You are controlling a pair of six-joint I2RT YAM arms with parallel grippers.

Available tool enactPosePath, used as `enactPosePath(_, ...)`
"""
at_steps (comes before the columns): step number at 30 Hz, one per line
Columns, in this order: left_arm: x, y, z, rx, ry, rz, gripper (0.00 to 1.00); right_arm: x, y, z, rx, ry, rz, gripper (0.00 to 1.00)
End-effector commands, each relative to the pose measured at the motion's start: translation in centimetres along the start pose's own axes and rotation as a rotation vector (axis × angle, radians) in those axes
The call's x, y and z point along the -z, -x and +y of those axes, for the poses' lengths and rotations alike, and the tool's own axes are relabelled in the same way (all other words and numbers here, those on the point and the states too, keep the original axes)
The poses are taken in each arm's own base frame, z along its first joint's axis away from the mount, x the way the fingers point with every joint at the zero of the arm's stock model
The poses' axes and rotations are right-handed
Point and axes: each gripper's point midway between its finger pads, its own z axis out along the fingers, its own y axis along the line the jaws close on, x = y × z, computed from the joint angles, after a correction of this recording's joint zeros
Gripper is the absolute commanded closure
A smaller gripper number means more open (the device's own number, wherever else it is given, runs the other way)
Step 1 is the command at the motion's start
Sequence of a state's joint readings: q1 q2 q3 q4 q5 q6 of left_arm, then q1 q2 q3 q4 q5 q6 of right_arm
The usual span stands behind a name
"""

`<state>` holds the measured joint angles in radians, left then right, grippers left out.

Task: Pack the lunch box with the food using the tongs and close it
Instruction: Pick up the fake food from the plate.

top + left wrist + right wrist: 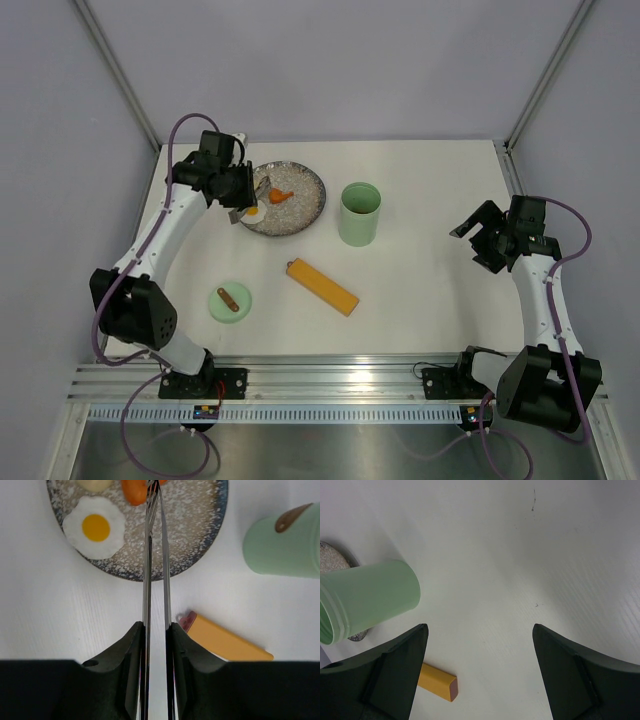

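Tongs [152, 555] clamped in left jaws, pointing straight ahead, tips at orange piece [134, 491] on plate [195, 525]; lunch box [360, 215] just right of plate; right jaws open, empty.

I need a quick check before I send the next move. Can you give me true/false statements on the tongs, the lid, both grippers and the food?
1. The left gripper holds the tongs, with their tips at the orange piece on the plate. True.
2. The lid sits on the lunch box. False: the lid lies on the table, and the lunch box stands open.
3. The right gripper is open and empty. True.
4. The fried egg is in the lunch box. False: the fried egg is on the plate.
5. The orange-yellow bar lies on the plate. False: the orange-yellow bar is on the table.
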<state>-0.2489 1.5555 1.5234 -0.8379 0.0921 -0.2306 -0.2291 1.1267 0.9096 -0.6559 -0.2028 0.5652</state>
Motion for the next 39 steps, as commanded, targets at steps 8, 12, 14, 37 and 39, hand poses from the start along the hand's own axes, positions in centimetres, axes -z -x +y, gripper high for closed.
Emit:
enactPosePath(8, -2.3, 2.0, 3.4, 0.092, 0.191, -0.058, 0.62, 0.4, 0.4, 0.7, 0.009, 0.024, -0.016, 0.07)
enactPosePath(12, -3.0, 2.7, 3.2, 0.089, 0.183, -0.067, 0.56, 0.3, 0.5, 0.6, 0.009, 0.022, -0.016, 0.07)
enactPosePath(14, -3.2, 3.2, 2.8, 0.084, 0.160, -0.070, 0.53, 0.2, 0.5, 0.6, 0.009, 0.022, -0.015, 0.07)
enactPosePath(37, -8.5, 2.6, 0.2, 0.179, 0.124, -0.012, 0.49, -0.2, 0.3, 0.3, 0.009, 0.012, -0.006, 0.07)
enactPosePath(39, -8.9, 2.4, 0.1, 0.180, 0.132, -0.007, 0.49, -0.2, 0.3, 0.3, 0.011, 0.013, -0.005, 0.07)
